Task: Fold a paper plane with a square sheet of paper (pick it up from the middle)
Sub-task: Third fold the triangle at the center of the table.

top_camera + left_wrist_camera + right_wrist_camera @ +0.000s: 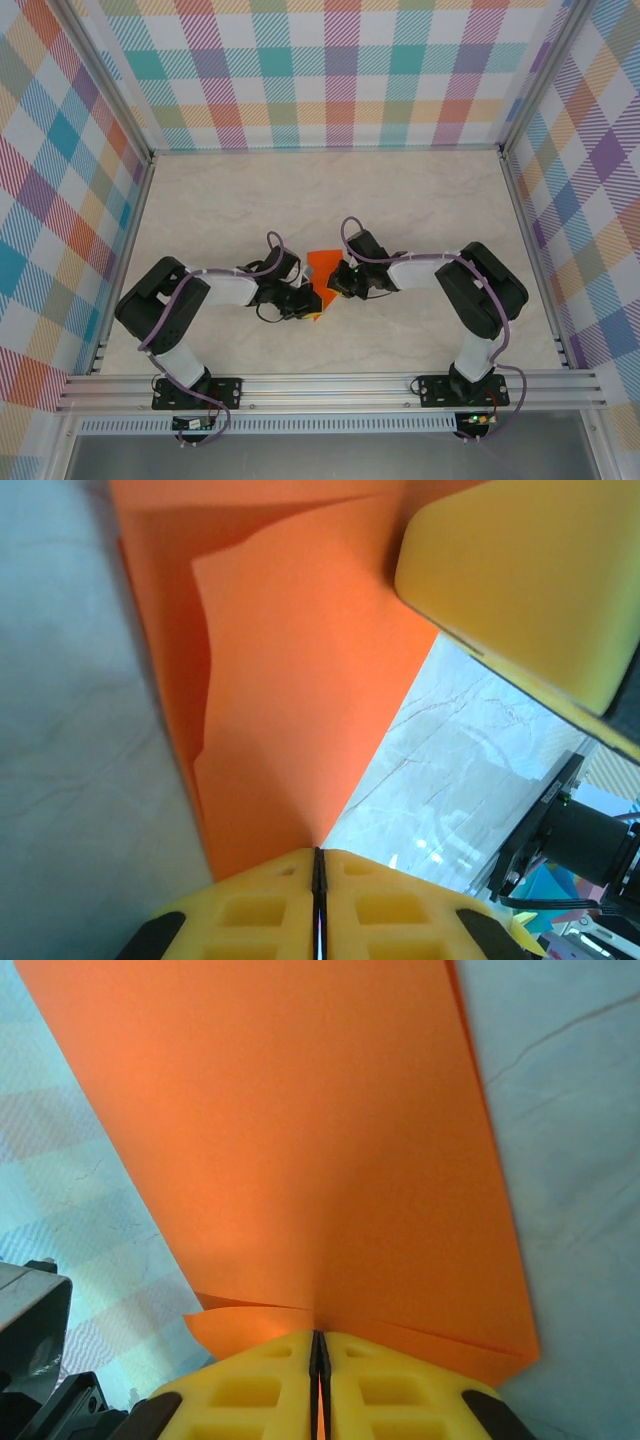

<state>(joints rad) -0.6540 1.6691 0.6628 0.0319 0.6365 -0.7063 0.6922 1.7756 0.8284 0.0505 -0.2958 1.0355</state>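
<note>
Small bright-orange folded paper plane (pixel 322 272) sat mid-table, betw. the two arms, above the pale marble-look table (pixel 420 200); whether any edge touched the top, couldn't tell. Left gripper (pixel 303 303) w/ yellow pads was pinched together on the sheet's near-left corner: in the left wrist view the pads (pixel 318 860) met in a thin line w/ the orange paper (pixel 290 700) running right into it. Right gripper (pixel 340 282) likewise clamped on the opposite edge; the right wrist view showed the paper (pixel 320 1140) going into the closed seam (pixel 319 1340), layers slightly splayed there. Judgement: v. light, thin, floppy stuff. It would sag away from any grip, take a crease anywhere it got bent, and prob. tear if the arms pulled apart. Best hold: flat pads on a folded, multi-layer edge near the centre crease, gentle squeeze, both sides moving together.
</note>
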